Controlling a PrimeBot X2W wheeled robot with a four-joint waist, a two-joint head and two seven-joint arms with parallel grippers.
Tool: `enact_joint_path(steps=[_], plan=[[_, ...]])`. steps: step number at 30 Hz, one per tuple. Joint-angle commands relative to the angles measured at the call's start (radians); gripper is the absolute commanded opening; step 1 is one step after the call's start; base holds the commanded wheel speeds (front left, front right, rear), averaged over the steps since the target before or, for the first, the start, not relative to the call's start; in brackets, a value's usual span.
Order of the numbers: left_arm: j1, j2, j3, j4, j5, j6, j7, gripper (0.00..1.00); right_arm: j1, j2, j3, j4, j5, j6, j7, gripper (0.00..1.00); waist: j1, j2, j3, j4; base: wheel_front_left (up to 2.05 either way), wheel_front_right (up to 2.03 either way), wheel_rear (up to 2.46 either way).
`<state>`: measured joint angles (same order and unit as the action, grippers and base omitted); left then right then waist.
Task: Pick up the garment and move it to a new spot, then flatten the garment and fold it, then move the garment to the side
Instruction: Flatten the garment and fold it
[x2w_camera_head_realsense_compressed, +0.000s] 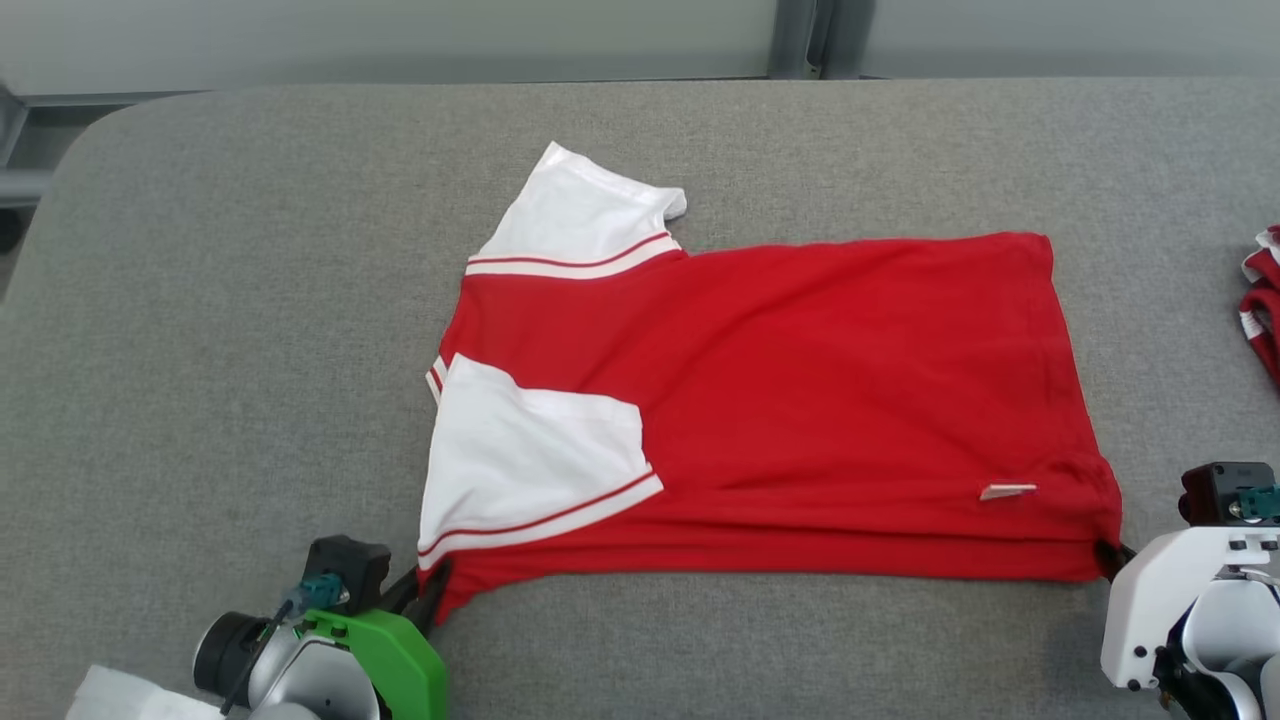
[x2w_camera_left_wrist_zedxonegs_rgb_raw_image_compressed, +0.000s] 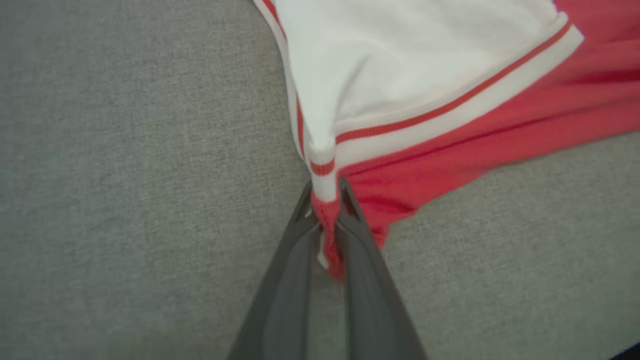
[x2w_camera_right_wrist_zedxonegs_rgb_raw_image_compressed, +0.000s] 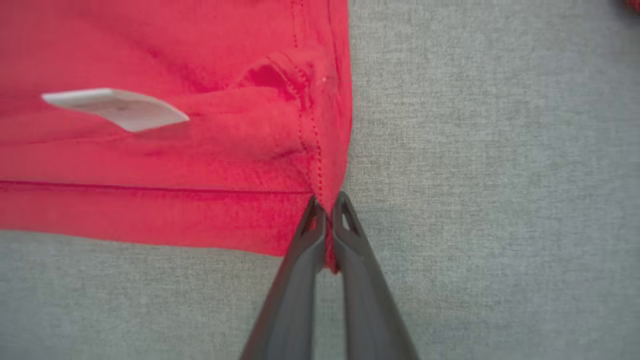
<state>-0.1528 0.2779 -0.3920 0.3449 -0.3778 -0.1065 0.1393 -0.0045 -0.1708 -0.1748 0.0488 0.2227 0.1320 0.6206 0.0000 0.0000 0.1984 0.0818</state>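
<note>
The garment (x2w_camera_head_realsense_compressed: 800, 400) is a red shirt with white, red-striped sleeves, lying folded lengthwise on the grey table (x2w_camera_head_realsense_compressed: 250, 300), collar end to the left. My left gripper (x2w_camera_head_realsense_compressed: 432, 590) is shut on its near left corner, where the white sleeve cuff meets the red cloth; the left wrist view shows that cloth (x2w_camera_left_wrist_zedxonegs_rgb_raw_image_compressed: 325, 190) pinched between the dark fingers (x2w_camera_left_wrist_zedxonegs_rgb_raw_image_compressed: 360, 260). My right gripper (x2w_camera_head_realsense_compressed: 1112, 555) is shut on the near right hem corner (x2w_camera_right_wrist_zedxonegs_rgb_raw_image_compressed: 325, 200), with red fabric squeezed between its fingers (x2w_camera_right_wrist_zedxonegs_rgb_raw_image_compressed: 300, 280). A small white label (x2w_camera_right_wrist_zedxonegs_rgb_raw_image_compressed: 120, 107) lies on the shirt near that corner.
Another red and white cloth (x2w_camera_head_realsense_compressed: 1262, 300) lies at the table's right edge. The table's far edge meets a pale wall (x2w_camera_head_realsense_compressed: 400, 40). Something white (x2w_camera_head_realsense_compressed: 130, 695) shows at the bottom left beside my left arm.
</note>
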Motion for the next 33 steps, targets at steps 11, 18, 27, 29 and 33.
enact_joint_path(steps=[11, 18, 27, 29, 33], plan=[[0.146, 0.051, 0.009, -0.218, -0.056, 0.057, 0.144, 0.00, 0.140, 0.011, -0.055, -0.183, 0.047, -0.002, 0.115, 0.00, 0.0000, 0.0000, -0.060, 0.022, 0.00, 0.00, 0.00], [0.176, 0.051, -0.019, -0.285, -0.047, 0.065, 0.174, 0.00, 0.201, 0.043, -0.047, -0.243, 0.064, -0.002, 0.160, 0.00, 0.0000, 0.0000, -0.052, 0.022, 0.00, 0.00, 0.00], [0.197, 0.049, -0.024, -0.254, -0.044, 0.079, 0.148, 0.92, 0.211, 0.040, -0.023, -0.201, 0.041, -0.002, 0.126, 1.00, 0.0000, 0.0000, -0.065, 0.012, 0.00, 0.00, 0.00], [0.195, 0.051, -0.025, -0.237, -0.033, 0.080, 0.126, 1.00, 0.207, 0.032, -0.025, -0.187, 0.030, -0.002, 0.110, 1.00, 0.0000, 0.0000, -0.073, 0.013, 0.00, 0.00, 0.00], [0.167, 0.050, -0.028, -0.213, -0.009, 0.069, 0.042, 1.00, 0.180, 0.013, -0.023, -0.166, -0.004, -0.002, 0.040, 1.00, 0.0000, 0.0000, -0.083, 0.018, 0.00, 0.00, 0.00]])
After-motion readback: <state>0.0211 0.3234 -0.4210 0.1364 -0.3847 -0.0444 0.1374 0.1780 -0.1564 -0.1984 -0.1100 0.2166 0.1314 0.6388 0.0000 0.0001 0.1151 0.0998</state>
